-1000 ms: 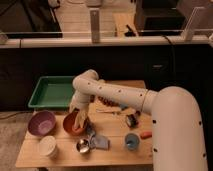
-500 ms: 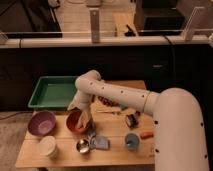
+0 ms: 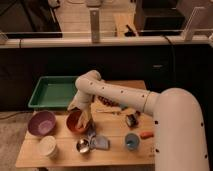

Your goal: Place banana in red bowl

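Presently my gripper (image 3: 84, 116) hangs directly over the round orange-red plastic bowl (image 3: 76, 123), holding the slim pale yellow-green banana (image 3: 88, 118), its long axis steeply tilted, its lower end toward the bowl's right rim.

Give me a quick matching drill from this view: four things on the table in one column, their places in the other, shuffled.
Things:
1. red bowl
2. purple bowl
3. green tray
4. gripper

Places:
A. far left of the front row
B. back left of the table
C. over the red bowl's right edge
D. just right of the purple bowl

Pairs: 1-D, 2-A, 3-B, 4-C
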